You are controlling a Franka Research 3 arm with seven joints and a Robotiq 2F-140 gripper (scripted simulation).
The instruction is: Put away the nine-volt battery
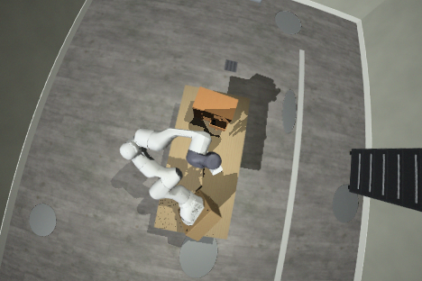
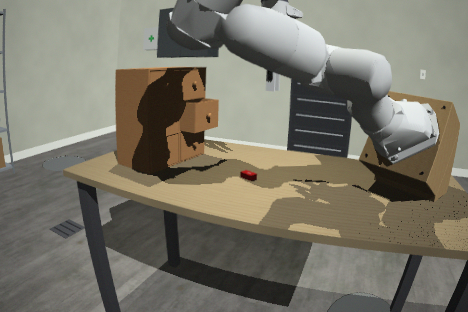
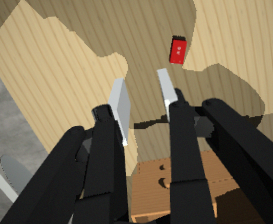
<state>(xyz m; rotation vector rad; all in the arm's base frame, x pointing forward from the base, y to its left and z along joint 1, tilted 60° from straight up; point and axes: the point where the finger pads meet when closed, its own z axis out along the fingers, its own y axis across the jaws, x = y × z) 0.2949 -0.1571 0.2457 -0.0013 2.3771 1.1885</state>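
The red nine-volt battery (image 2: 248, 175) (image 3: 178, 51) lies on the table in front of the chest. The orange-brown chest (image 1: 215, 103) (image 2: 132, 110) stands upright at one end of the table. One middle-height drawer (image 1: 219, 129) (image 2: 212, 115) (image 3: 148, 199) sticks out from its front; its contents cannot be made out. The other drawer fronts in view look about flush. My gripper (image 3: 143, 87) is partly open and empty, pointing down above the table. In the wrist view the battery is beyond the right fingertip, not between the fingers. The arm hides the fingers in the top view.
The wooden table (image 1: 234, 144) (image 2: 210, 205) bears the arm's brown angled base block (image 1: 205, 221) (image 2: 447, 145) at the end opposite the chest. The arm (image 1: 155, 140) (image 2: 275, 35) arches above the table between base and chest. Shadows fall over the chest front and table.
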